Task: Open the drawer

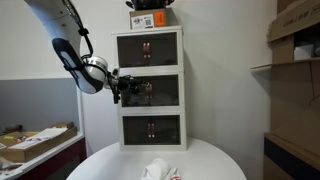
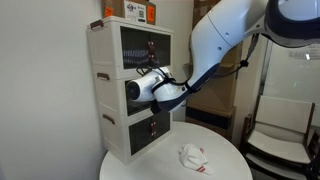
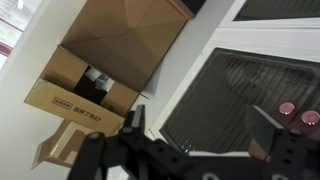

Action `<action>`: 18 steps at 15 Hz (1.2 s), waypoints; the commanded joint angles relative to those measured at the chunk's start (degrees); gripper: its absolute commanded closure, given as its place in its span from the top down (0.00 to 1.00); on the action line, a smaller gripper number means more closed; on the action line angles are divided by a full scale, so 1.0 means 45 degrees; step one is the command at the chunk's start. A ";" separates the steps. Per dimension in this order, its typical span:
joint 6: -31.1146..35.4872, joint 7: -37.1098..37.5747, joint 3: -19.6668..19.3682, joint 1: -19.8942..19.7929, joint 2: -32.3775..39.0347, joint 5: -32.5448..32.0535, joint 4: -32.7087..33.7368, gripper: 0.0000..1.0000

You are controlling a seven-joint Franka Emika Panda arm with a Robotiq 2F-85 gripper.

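The gripper is open. In the wrist view its two dark fingers stand well apart with nothing between them, only the grey panel behind. Just outside one finger, off to the side rather than in the gap, sit the small reddish knobs of the handle, so the jaws are near it but not yet around it.

In an exterior view the gripper hovers at the front of the drawer — the middle one of three dark fronts in the tall white cabinet. It is level with that front and near the middle of it. Whether a fingertip touches the panel I cannot tell.

The drawer looks shut, its front in line with the ones above and below, so by my reading nothing of the opening itself is done. The approach is nearly complete — what remains is to centre on the handle, close on it and pull outward.
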 commanded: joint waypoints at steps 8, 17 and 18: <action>0.2123 0.0049 -0.0383 0.0107 0.1378 0.1129 0.2409 1.00; 0.3013 -0.0025 -0.0683 0.0120 0.1791 0.1345 0.3305 0.55; 0.3079 -0.0023 -0.0708 0.0126 0.1807 0.1350 0.3347 0.45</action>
